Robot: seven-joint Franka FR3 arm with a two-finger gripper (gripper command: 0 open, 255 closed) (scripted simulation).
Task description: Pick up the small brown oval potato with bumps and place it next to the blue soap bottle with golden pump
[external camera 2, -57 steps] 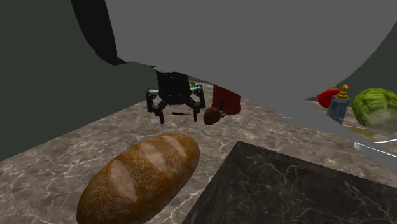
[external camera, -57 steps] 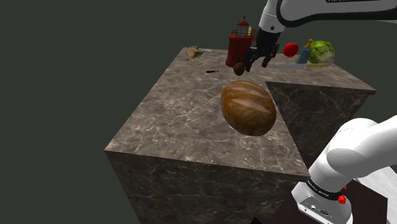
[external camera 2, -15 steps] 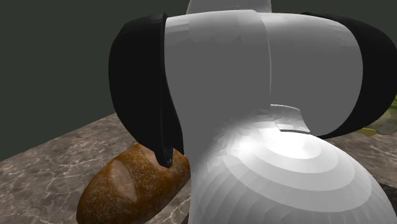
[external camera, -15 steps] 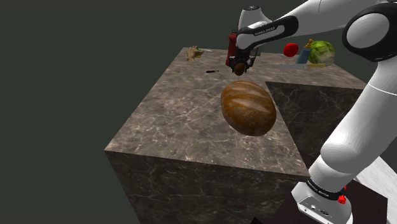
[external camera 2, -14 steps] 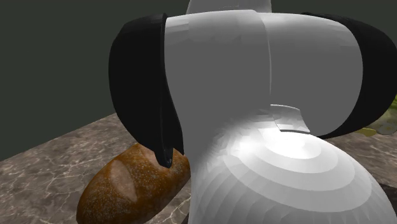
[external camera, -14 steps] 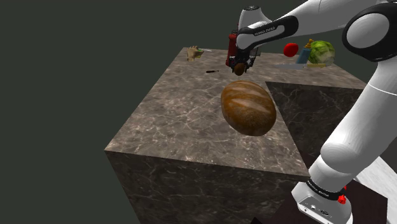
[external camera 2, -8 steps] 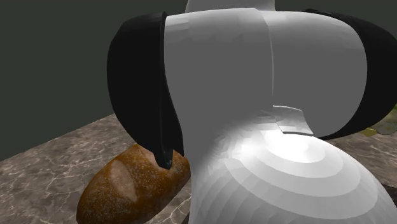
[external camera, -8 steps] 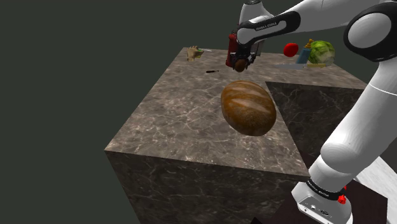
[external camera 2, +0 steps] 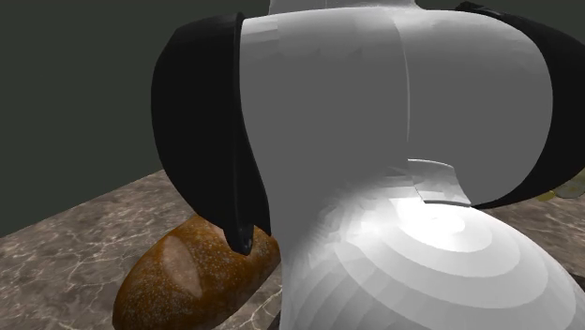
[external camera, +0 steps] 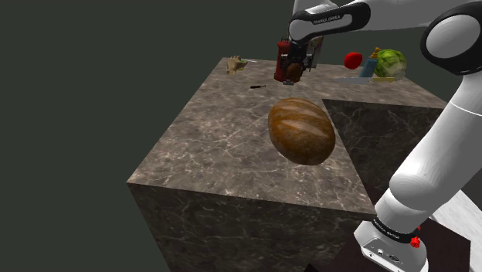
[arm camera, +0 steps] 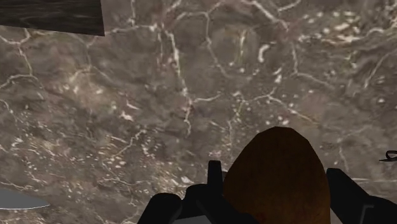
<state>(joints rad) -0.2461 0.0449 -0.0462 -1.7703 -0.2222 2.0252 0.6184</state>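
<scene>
Potato (arm camera: 280,153) is clasped by the end effector (arm camera: 274,170); it could be shaken loose if swung fast toward the soap bottle (external camera: 369,66).

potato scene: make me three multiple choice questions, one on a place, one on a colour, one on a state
1. Where does the bread loaf lie?
A) on the marble counter, nearer the shoulder camera than the potato
B) on the floor
C) on a shelf

2. What colour is the body of the soap bottle?
A) red
B) blue
C) white

3. What state is the gripper in?
A) open, beside the potato
B) shut on nothing
C) shut on the potato

Answers:
1 A: the loaf rests on the counter, in front of the potato in the shoulder view.
2 B: its body is blue under a golden pump.
3 C: the wrist view shows the black fingers clasping the potato between them.
</scene>
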